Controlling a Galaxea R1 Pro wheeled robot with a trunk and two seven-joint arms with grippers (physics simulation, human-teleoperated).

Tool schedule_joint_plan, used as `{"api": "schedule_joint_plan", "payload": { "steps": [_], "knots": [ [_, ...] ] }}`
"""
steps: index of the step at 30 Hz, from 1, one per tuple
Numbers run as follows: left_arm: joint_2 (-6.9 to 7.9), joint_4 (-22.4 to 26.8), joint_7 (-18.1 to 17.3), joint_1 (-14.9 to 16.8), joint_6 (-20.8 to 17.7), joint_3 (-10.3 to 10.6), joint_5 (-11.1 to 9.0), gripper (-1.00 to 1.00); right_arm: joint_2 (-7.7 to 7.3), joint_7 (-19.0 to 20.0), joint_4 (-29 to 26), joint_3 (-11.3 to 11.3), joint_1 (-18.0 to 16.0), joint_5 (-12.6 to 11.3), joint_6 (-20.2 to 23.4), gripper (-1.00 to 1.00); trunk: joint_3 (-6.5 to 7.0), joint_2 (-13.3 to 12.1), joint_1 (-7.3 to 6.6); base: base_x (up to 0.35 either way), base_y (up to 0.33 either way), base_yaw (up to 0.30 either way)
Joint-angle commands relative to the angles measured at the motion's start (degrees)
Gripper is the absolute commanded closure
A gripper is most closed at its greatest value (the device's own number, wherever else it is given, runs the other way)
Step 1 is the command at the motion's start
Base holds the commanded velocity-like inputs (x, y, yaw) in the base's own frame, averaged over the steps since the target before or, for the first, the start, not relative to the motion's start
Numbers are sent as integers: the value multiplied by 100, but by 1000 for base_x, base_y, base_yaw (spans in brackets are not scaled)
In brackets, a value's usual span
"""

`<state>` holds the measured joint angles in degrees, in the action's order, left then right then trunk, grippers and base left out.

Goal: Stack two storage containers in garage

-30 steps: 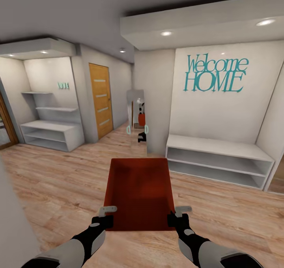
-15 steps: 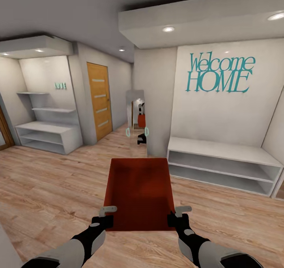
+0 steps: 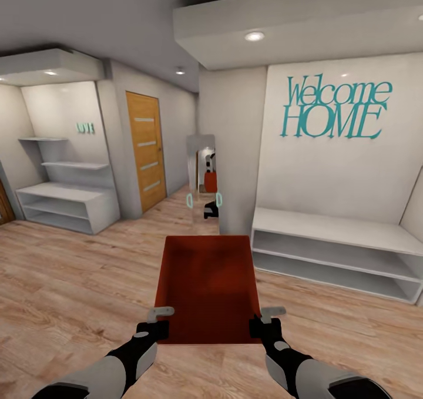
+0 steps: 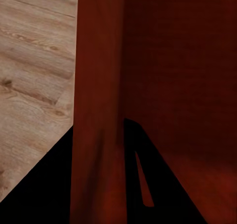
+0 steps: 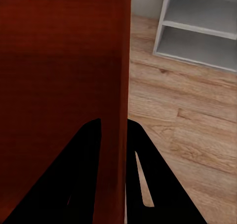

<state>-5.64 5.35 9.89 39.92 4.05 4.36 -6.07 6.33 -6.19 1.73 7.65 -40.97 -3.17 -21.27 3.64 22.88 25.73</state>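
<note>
One orange-red storage container (image 3: 207,287), lidless and empty, hangs in front of me above light wood plank flooring. My left gripper (image 3: 157,319) is shut on its near left wall, and my right gripper (image 3: 265,319) is shut on its near right wall. In the left wrist view the thin red wall (image 4: 96,110) runs between the two dark fingers (image 4: 140,184). In the right wrist view the container wall (image 5: 114,85) is likewise pinched between the fingers (image 5: 143,179). The second container is out of view.
A white low shelf bench (image 3: 335,252) stands at the right under a teal "Welcome HOME" wall sign (image 3: 333,108). A tall mirror (image 3: 204,181) hangs on the wall corner straight ahead. A wooden door (image 3: 145,149) and white shelving (image 3: 59,202) are at the left.
The whole view has shifted as I roll forward and turn slightly: bench and sign slid right and grew, left shelving slid left. Both grippers and the container keep their place.
</note>
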Motion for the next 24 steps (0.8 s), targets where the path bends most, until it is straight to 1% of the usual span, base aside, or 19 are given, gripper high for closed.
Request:
{"api": "schedule_joint_plan", "payload": {
  "steps": [1, 15, 20, 24],
  "knots": [
    [1, -16, 83, 7, 25, -319, -61, 100, 0, -32, 11, 202, -6, -184, -55, 100, -2, 4, 5, 322, 0, 0],
    [1, -8, 83, 7, 25, -313, -61, 100, 0, -35, 11, 202, 0, -184, -62, 100, -2, 4, 5, 322, 0, 0],
    [1, -13, 83, 7, 25, -313, -61, 100, 3, -38, 11, 202, -3, -234, -62, 100, -2, 4, 5, 322, 0, 0],
    [1, -11, 83, 7, 25, -313, -61, 100, 1, -36, 11, 202, -2, -215, -62, 100, -2, 4, 5, 322, 0, 106]
  ]
}}
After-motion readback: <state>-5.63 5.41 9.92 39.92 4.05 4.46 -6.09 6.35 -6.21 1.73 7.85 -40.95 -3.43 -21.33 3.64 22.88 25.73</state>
